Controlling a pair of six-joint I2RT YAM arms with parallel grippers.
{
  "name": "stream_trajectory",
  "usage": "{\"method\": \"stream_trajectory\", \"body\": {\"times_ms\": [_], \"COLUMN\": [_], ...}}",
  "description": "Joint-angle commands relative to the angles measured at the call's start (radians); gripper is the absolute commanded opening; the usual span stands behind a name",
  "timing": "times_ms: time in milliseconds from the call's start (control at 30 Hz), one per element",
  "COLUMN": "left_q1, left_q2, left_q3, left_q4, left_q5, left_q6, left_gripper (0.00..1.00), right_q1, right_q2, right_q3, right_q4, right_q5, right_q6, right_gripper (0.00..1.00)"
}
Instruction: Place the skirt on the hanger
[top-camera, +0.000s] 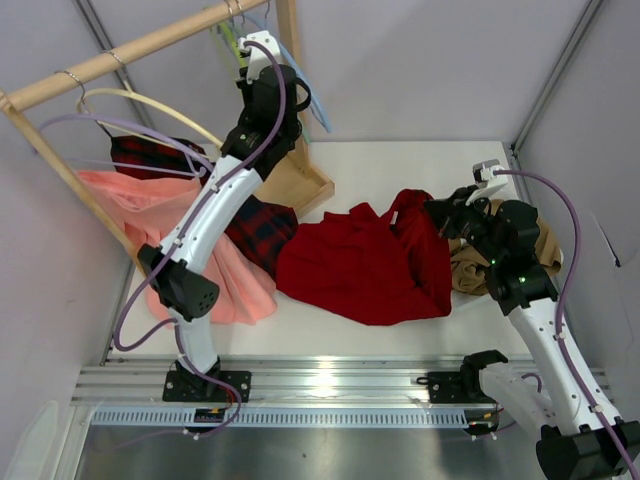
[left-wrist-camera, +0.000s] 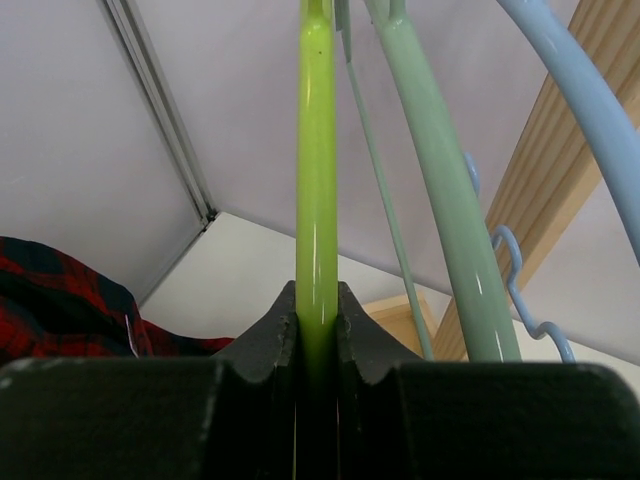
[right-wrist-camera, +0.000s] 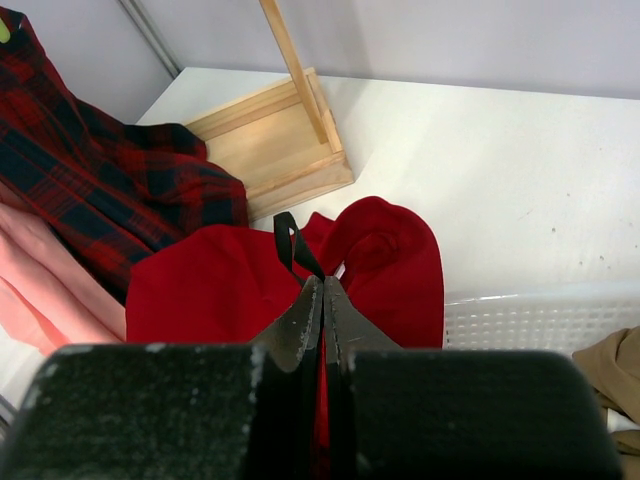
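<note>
The deep-red skirt (top-camera: 365, 265) lies spread on the white table, its right edge lifted. My right gripper (top-camera: 443, 215) is shut on that edge; the right wrist view shows red fabric (right-wrist-camera: 200, 290) pinched between the jaws, with a black hanging loop (right-wrist-camera: 290, 240) sticking out just past the tips. My left gripper (top-camera: 243, 62) is raised to the wooden rail and shut on the lime-green hanger (left-wrist-camera: 317, 160), whose thin bar runs up from between the jaws. In the top view only a short piece of this hanger (top-camera: 228, 42) shows by the rail.
A wooden rack (top-camera: 110, 62) with a box base (top-camera: 300, 180) stands at back left. It carries a pale-green hanger (left-wrist-camera: 440, 190), a light-blue hanger (left-wrist-camera: 590, 110), a cream hanger (top-camera: 170, 108), a plaid skirt (top-camera: 255, 225) and a salmon skirt (top-camera: 150, 215). A white basket (right-wrist-camera: 540, 320) with tan cloth (top-camera: 505, 255) sits right.
</note>
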Motion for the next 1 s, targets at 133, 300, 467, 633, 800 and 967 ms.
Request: {"method": "stream_trajectory", "body": {"times_ms": [133, 300, 467, 633, 800, 967], "left_q1": [-0.003, -0.010, -0.044, -0.076, -0.095, -0.095], "left_q2": [-0.103, -0.129, -0.178, -0.303, -0.435, -0.556], "left_q3": [0.048, 0.099, 0.119, 0.028, -0.139, -0.211], "left_q4": [0.044, 0.065, -0.016, -0.158, -0.254, -0.346], "left_q5": [0.000, 0.014, 0.046, 0.124, 0.188, 0.296], "left_q6": [0.085, 0.119, 0.093, -0.079, -0.175, -0.307], "left_gripper": [0.00, 0.00, 0.00, 0.00, 0.00, 0.00], "right_q1": [-0.003, -0.003, -0.003, -0.003, -0.005, -0.005], "right_q2": [-0.022, -0.019, -0.014, 0.009, 0.020, 0.033], "right_q3": [0.032, 0.032, 0.031, 0.029, 0.029, 0.028], "right_q4": [0.048, 0.057, 0.057, 0.051, 0.053, 0.053], "right_q5": [-0.010, -0.009, -0.001, -0.003, -0.009, 0.007], "right_q6": [0.015, 0.020, 0.027, 0.029, 0.026, 0.020], "right_gripper": [0.00, 0.00, 0.00, 0.00, 0.00, 0.00]}}
